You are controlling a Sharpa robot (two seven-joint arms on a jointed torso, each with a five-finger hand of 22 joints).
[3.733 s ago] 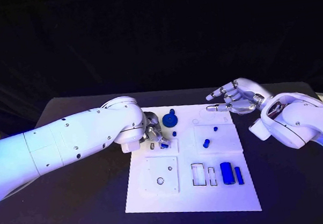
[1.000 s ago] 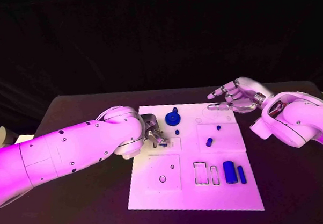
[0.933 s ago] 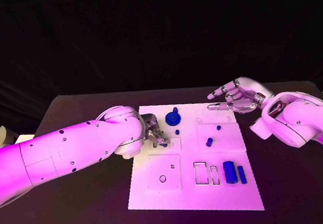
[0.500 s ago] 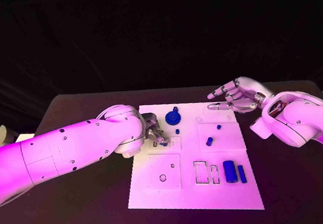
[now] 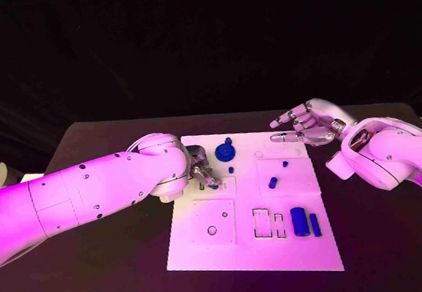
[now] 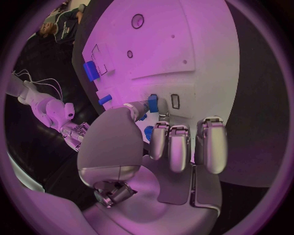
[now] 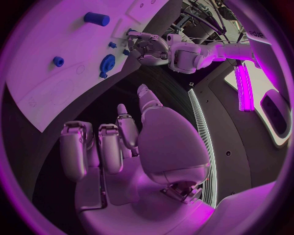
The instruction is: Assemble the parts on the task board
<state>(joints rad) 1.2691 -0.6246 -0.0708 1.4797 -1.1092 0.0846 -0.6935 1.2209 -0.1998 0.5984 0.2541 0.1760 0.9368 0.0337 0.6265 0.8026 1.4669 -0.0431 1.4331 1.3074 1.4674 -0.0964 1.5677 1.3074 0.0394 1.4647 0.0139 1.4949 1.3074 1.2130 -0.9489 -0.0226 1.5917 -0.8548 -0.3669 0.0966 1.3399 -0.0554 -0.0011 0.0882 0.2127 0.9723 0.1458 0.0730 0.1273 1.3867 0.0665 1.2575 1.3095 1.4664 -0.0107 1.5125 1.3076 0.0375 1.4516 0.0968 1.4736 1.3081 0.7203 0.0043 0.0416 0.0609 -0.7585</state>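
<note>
My left hand [image 5: 199, 170] sits at the task board's [image 5: 253, 261] left edge, mid-frame in the head view, pinching a small blue part [image 6: 152, 103] between thumb and finger just above the board. My right hand [image 5: 309, 124] hovers at the board's upper right corner, fingers loosely spread, holding nothing.

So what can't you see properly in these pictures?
- Head view: the left robot hand is mostly hidden behind its own white arm, so its grip is unclear there.
- Left wrist view: the small blue piece at its fingertips is partly covered by them; its shape is unclear.
- Head view: the tiny holes in the white board are too small to tell apart.
</note>
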